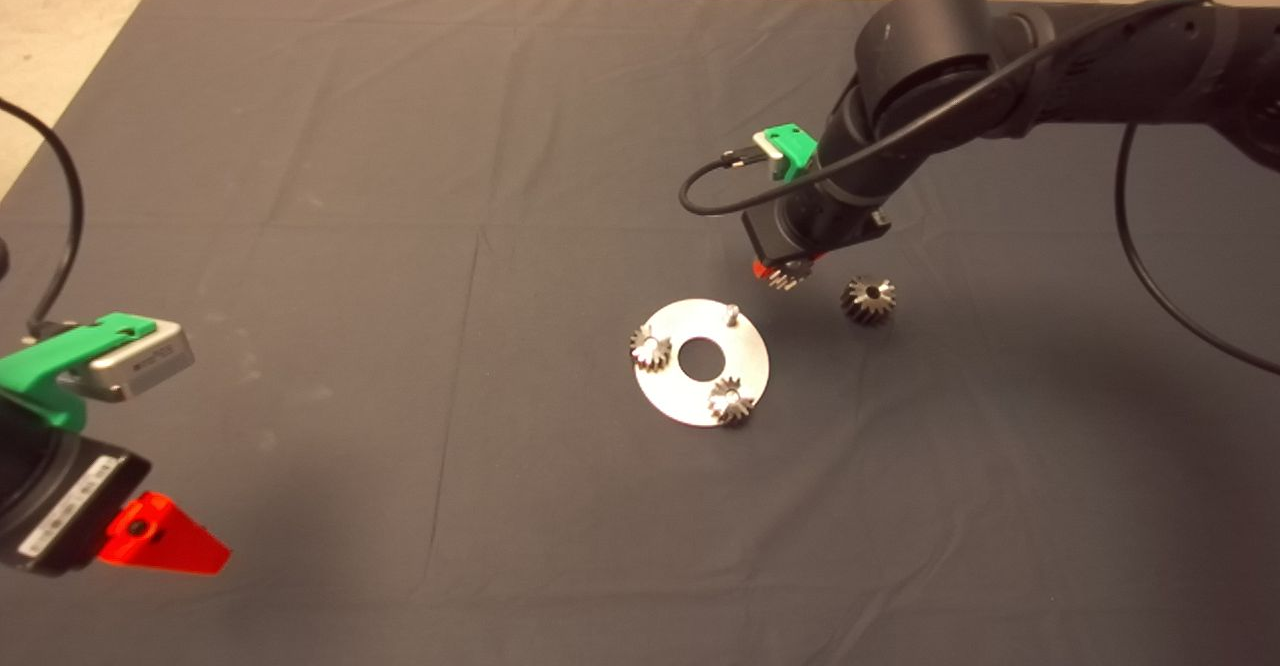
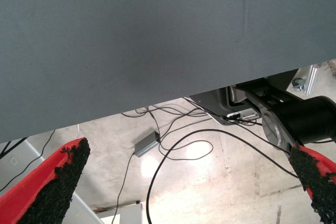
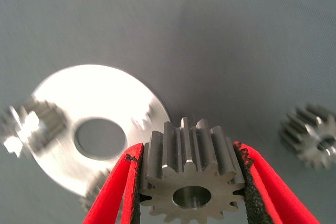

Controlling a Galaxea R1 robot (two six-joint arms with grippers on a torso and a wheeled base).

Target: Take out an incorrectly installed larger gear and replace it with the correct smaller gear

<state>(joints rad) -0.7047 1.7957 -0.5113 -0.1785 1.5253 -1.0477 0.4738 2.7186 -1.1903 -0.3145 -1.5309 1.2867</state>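
Note:
My right gripper (image 1: 787, 273) hangs just above the mat, a little beyond the round metal plate (image 1: 690, 396), shut on the smaller gear (image 3: 186, 179). That gear is gripped by its toothed sides, bore facing the camera. The larger gear (image 1: 868, 300) lies loose on the mat to the right of the plate, also seen in the right wrist view (image 3: 312, 136). On the plate sit two shiny gears (image 1: 651, 347) (image 1: 731, 401), and a bare pin (image 1: 732, 314) stands at its far edge. My left gripper (image 1: 165, 538) is parked at the lower left, open and holding nothing.
The dark mat (image 1: 300, 246) covers the table. A black cable (image 1: 1150, 266) loops down from the right arm. The left wrist view shows the mat's edge and a floor with cables (image 2: 173, 145) and a metal stand (image 2: 273, 114).

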